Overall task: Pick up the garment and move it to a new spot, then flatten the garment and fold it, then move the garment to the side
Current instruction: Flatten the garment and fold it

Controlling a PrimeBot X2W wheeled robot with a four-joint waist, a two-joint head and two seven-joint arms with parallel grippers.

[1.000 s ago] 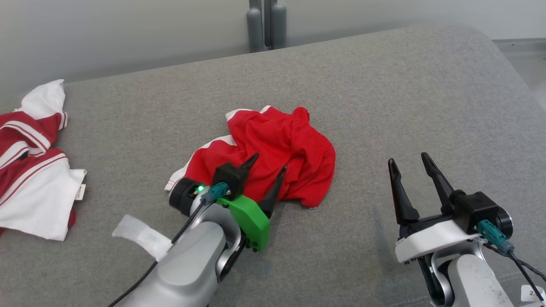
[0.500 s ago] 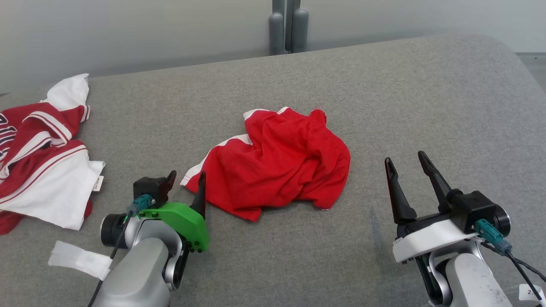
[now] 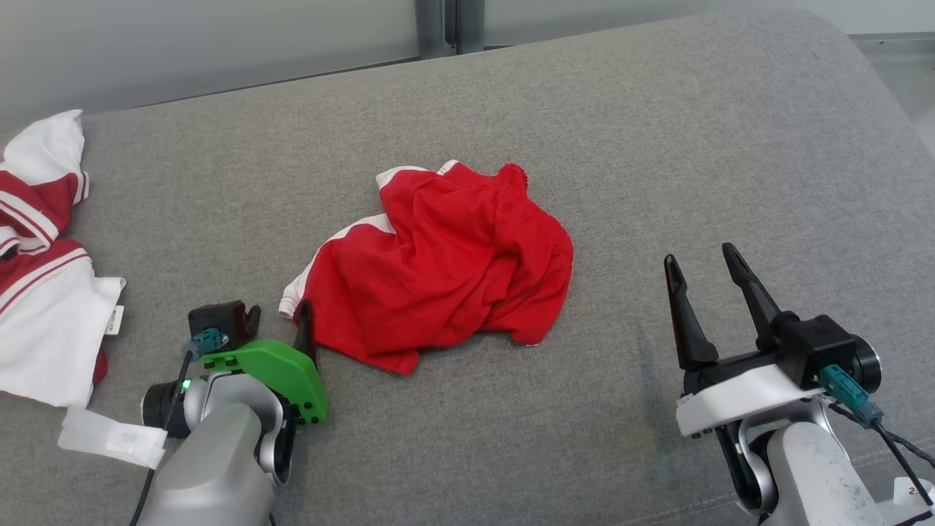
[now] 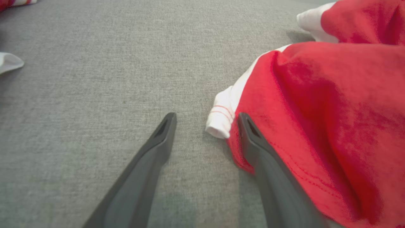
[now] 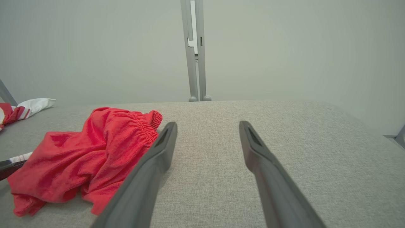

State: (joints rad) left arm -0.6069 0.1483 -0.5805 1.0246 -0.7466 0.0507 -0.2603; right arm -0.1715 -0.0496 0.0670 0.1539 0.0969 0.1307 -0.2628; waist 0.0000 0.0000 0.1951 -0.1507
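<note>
The garment (image 3: 438, 270), a pair of red shorts with white trim, lies crumpled near the centre of the grey upholstered surface (image 3: 657, 146), with no part lifted. The left gripper (image 3: 278, 310) is positioned low at the garment's near-left corner. Its two fingers are spread apart and hold nothing. In the left wrist view, the left gripper (image 4: 206, 116) frames the white hem corner (image 4: 220, 117), which sits in the gap just short of the fingertips. One finger (image 4: 259, 152) overlaps the red edge of the fabric, and the other stands over bare upholstery. Contact between that finger and the cloth cannot be confirmed. The right gripper (image 3: 700, 254) is located to the right of the garment, well apart from it, above the bare surface. Its fingers are also spread apart and empty. In the right wrist view, the right gripper (image 5: 208, 124) points across the surface toward a grey post (image 5: 194, 50) at the far wall, and the garment's gathered elastic waistband (image 5: 148, 122) appears to the left of the fingers. A second item, a red-and-white striped garment (image 3: 44, 292), lies at the left edge of the surface, separate from the shorts. A white tape tag (image 3: 109, 438) is wrapped on the cable beside the left forearm.
</note>
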